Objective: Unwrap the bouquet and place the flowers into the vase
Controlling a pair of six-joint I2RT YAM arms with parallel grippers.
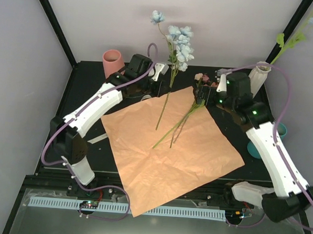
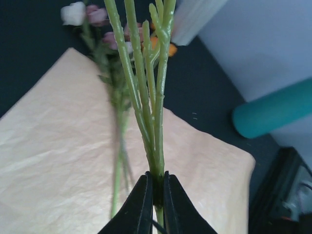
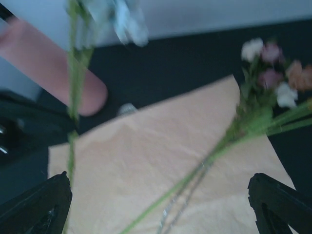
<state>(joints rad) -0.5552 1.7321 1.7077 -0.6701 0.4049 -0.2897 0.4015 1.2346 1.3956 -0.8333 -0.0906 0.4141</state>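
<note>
The peach paper sheet (image 1: 165, 154) lies spread flat on the black table. My left gripper (image 1: 161, 76) is raised over its far corner, shut on the green stems (image 2: 146, 97) of a blue-bloomed flower spray (image 1: 180, 42) that stands upright above it. The remaining flowers (image 1: 200, 80), pink, white and peach, lie across the sheet's far right corner with stems pointing toward me. My right gripper (image 1: 213, 89) hovers open just beside them, its jaws wide apart (image 3: 158, 178) with their stems and the paper between. The ribbed white vase (image 1: 258, 78) stands at the back right with one leafy stem in it.
A pink cylinder vase (image 1: 112, 62) stands at the back left behind my left arm. A teal cylinder vase (image 1: 280, 131) sits at the right edge, partly hidden by my right arm. Enclosure walls and black frame posts border the table.
</note>
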